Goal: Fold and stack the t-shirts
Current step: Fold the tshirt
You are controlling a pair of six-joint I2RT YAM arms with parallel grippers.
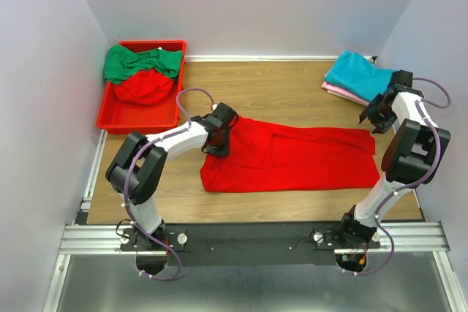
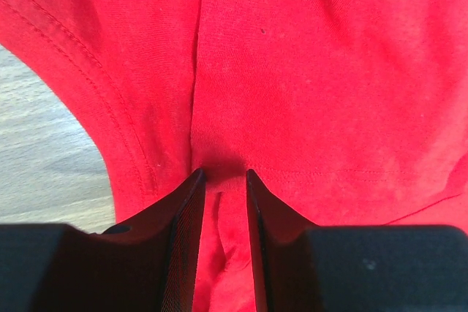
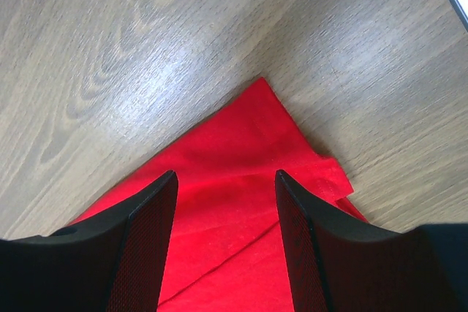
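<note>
One red t-shirt (image 1: 292,157), long axis left-right, left gripper (image 2: 223,174) part open over it

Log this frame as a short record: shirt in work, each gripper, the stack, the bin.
shirt in work: red shirt, laid out long on the table, partly folded
left gripper: part open over the red shirt at its left end
right gripper: open, over the red shirt's right corner, holding nothing
stack: teal shirt on pink shirt, far right
bin: far left, holds green shirt and second red shirt, both unfolded
</note>
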